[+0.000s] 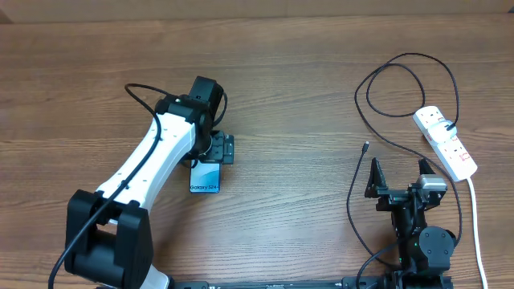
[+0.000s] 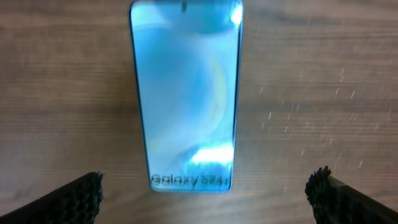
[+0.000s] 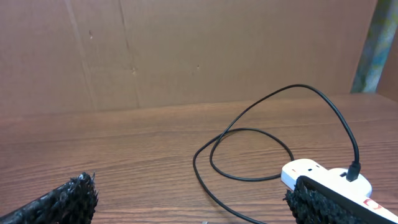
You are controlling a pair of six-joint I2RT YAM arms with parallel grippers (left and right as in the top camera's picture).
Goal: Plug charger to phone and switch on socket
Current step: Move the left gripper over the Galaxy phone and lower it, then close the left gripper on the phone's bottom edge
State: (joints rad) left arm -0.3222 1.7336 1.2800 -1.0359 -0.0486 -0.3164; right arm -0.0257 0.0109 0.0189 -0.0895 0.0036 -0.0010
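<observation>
Spread wide, the left hand [image 1: 215, 149] [image 2: 206, 185] hangs over the phone [image 1: 206, 178] [image 2: 186, 93], which lies flat on the table [image 1: 305, 80]. One fingertip is on either side of its "Galaxy S24+" end, and neither touches it. The right hand [image 1: 399, 172] [image 3: 196, 196] is also parted and holds nothing. The charger [image 1: 411, 54] [image 3: 298, 86] is plugged into the socket [image 1: 446, 142] [image 3: 323, 174] at far right. Its connector tip [image 1: 365, 145] lies loose near the right hand, well apart from the phone.
</observation>
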